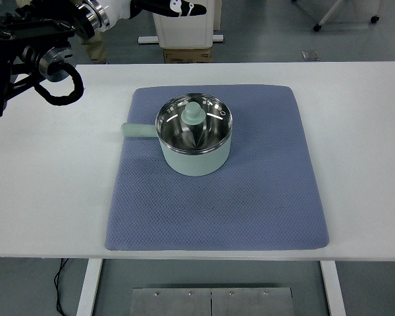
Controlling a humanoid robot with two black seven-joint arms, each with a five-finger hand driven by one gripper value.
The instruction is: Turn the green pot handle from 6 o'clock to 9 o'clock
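A pale green pot (196, 158) with a shiny steel inside stands upright on a blue-grey mat (250, 197), slightly up and left of the mat's middle. A round green knob (194, 113) shows at the centre of its top. Its short green handle (138, 130) points straight left, toward 9 o'clock, and reaches just past the mat's left edge. My left arm (49, 59), black with a looped cable, hangs over the table's far left corner, well away from the pot. Its hand is hard to make out. Nothing touches the pot.
The mat lies on a white table (46, 197) with bare surface on both sides. Beyond the far edge stand a white bin (184, 26) and a cardboard box (187, 55). A metal plate (210, 301) lies on the floor below the near edge.
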